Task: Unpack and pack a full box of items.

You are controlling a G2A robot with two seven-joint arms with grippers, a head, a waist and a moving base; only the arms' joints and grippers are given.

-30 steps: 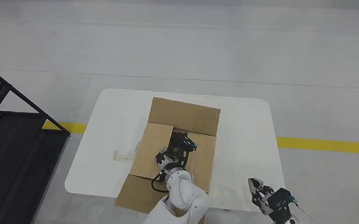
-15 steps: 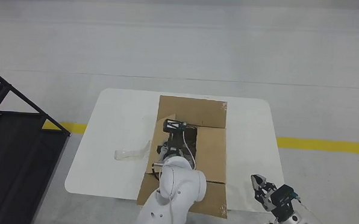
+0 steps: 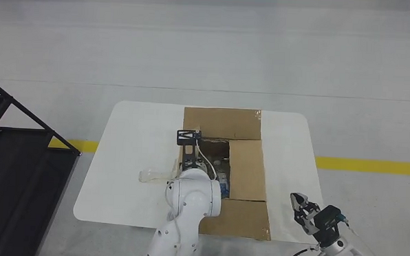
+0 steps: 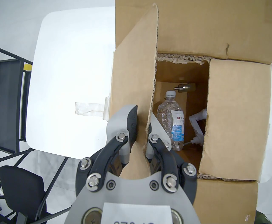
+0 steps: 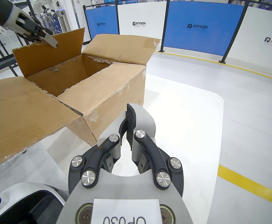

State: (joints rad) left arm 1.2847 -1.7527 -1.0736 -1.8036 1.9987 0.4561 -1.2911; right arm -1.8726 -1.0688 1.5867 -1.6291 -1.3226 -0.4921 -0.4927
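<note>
1. Our left gripper (image 4: 142,118) has its fingers (image 4: 132,118) narrowed onto the edge of the box's left flap (image 4: 136,74). One pad sits on the outer face and the other on the inner face, so the cardboard is pinched between them.
2. The held flap stands upright along the left side of the opening. From the right wrist view, we see the left gripper (image 5: 45,39) at the flap's (image 5: 53,53) top edge.
3. Our right gripper (image 5: 128,122) has its pads pressed together with nothing between them. It hangs off the near right corner of the table (image 5: 187,110), apart from the box (image 5: 106,84).
4. The box (image 3: 246,212) sits in the middle of the white table (image 3: 128,152). Its far and near flaps are folded outward, and its right flap is folded inward.
5. Inside the box (image 4: 233,127), we see a clear water bottle (image 4: 170,118) lying on the bottom. A small metal cylinder (image 4: 184,87) lies beyond its cap, and a white plastic part (image 4: 197,125) lies beside it, partly under the right flap.
6. A strip of clear tape (image 4: 89,108) lies on the table (image 4: 70,63), just left of the box.
</note>
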